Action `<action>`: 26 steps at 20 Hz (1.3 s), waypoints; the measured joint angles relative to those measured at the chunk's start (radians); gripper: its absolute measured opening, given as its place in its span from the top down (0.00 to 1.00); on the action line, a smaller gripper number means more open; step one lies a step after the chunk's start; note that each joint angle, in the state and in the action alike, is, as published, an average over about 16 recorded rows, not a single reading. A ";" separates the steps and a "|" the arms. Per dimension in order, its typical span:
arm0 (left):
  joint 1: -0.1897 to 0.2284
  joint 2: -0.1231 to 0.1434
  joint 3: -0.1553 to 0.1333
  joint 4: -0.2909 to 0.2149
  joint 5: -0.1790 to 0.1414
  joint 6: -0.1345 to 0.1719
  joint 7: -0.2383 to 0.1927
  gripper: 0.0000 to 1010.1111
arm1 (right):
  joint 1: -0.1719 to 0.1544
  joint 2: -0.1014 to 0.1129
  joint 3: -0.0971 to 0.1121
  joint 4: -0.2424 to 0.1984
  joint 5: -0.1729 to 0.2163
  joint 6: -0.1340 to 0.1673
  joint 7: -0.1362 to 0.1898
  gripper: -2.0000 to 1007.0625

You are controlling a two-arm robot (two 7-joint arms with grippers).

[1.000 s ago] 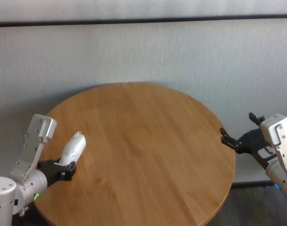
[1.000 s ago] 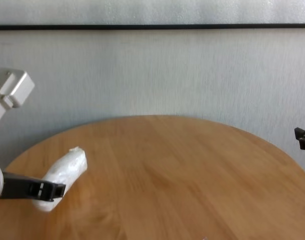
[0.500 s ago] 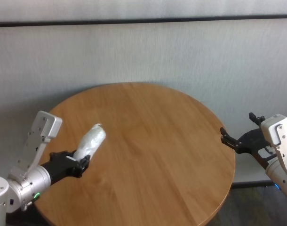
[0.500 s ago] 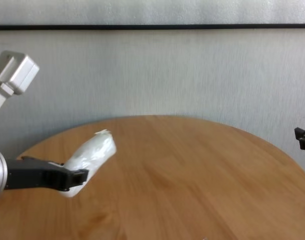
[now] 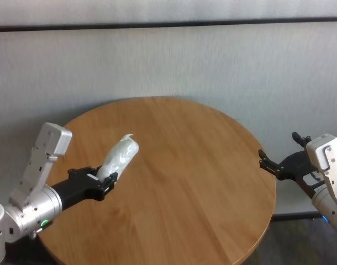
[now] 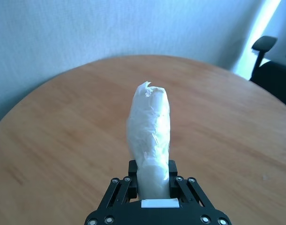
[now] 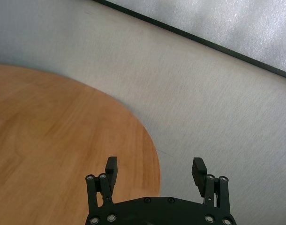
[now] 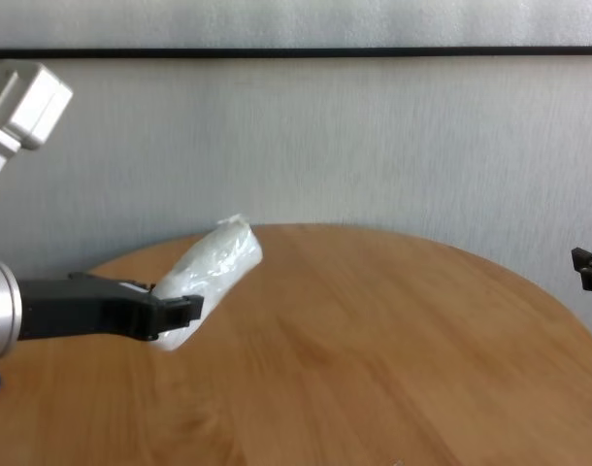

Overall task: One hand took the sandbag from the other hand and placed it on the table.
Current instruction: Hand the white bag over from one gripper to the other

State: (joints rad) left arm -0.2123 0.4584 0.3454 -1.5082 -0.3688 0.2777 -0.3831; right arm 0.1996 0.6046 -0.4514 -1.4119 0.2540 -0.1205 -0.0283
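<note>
While the head view looks down on the big round tabletop of warm light-brown wood, the left gripper, the slim black one on the silver wrist with the green light, sits clamped on the lower end of the white, lumpy, sausage-shaped plastic sandbag, crimped tip angled up and toward the middle, free end on offer for a handover, I'd say. Off the table's right edge waits the right gripper, black open-frame fingers spread wide, well apart from the bag.

Left wrist view now: jaws pinched on the sandbag at its base, the rest standing proud above the wood, plenty left to grab.

Right wrist view: the right gripper gapes, nothing between its fingers, table edge just ahead.

Chest view: the sandbag is carried clear of the table by the left gripper, leaning inward
</note>
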 joint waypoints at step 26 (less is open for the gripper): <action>-0.066 0.048 0.113 -0.075 -0.074 -0.070 -0.176 0.62 | 0.000 0.000 0.000 0.000 0.000 0.000 0.000 0.01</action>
State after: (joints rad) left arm -0.2778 0.5065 0.4583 -1.5836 -0.4430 0.2077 -0.5589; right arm 0.1996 0.6046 -0.4514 -1.4119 0.2540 -0.1205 -0.0283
